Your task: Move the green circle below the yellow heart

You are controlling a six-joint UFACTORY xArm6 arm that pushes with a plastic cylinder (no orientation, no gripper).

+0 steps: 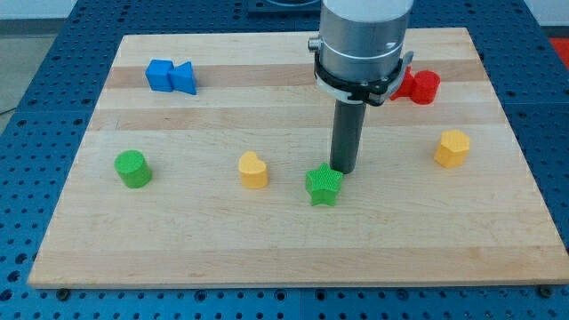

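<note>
On the wooden board (pixel 293 258) sit two green, two yellow, two blue and two red blocks. My tip (pixel 343 170) holds nothing, touching the green star (pixel 324 186). The green circle (pixel 132 169) sits well left of the yellow heart (pixel 253 170).

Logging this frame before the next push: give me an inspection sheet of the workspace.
Surface: wooden board, lying flat, on a blue perforated table.
Job's things: green circle at the view's left; yellow heart to its right, level with it, apart. The circle is not yet below the heart.
Clutter: green star right of the heart; two blue blocks touching at the view's upper left; red blocks at upper right, partly hidden by the arm; yellow hexagon at right.
Grippers: none fitted; my tip sits at the green star's upper right edge, far from the green circle.
Cables: nothing seen.
Surroundings: the blue table shows around the board, light grey areas at the top corners and my base at the top edge.
</note>
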